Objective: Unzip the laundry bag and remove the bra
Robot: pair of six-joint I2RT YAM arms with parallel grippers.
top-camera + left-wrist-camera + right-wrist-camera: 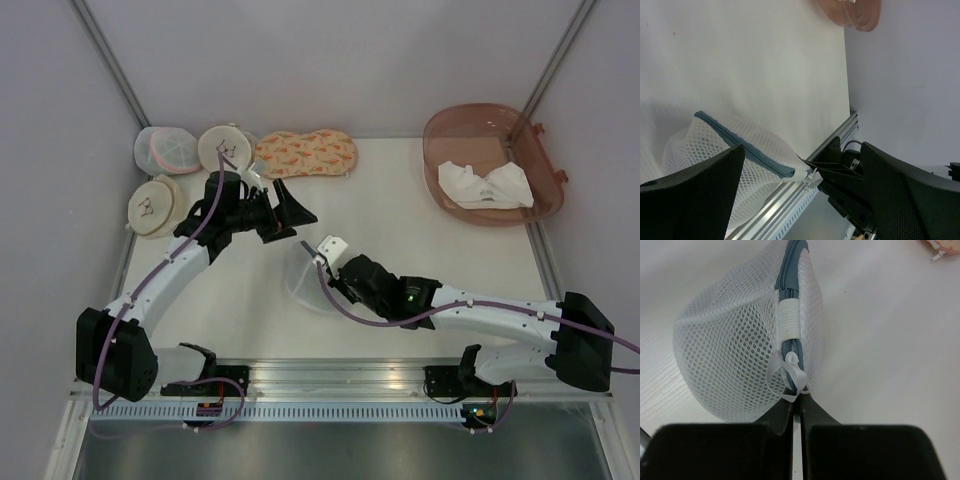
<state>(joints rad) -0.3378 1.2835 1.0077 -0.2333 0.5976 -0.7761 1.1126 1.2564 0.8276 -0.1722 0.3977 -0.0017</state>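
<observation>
We've got the top cam looking down from high over the near edge, whole surface [420,230] in shot. Left wrist cam looks low across it from a little way off, right wrist cam's right up close. All three share the laundry bag [300,285].

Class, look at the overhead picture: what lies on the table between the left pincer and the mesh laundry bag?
Nothing. The top view shows only a short strip of bare white table between the open left pincer and the laundry bag.

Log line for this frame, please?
right gripper: shut on laundry bag zipper end | left gripper: open | zipper: closed where visible | bra: in pink bin
</observation>
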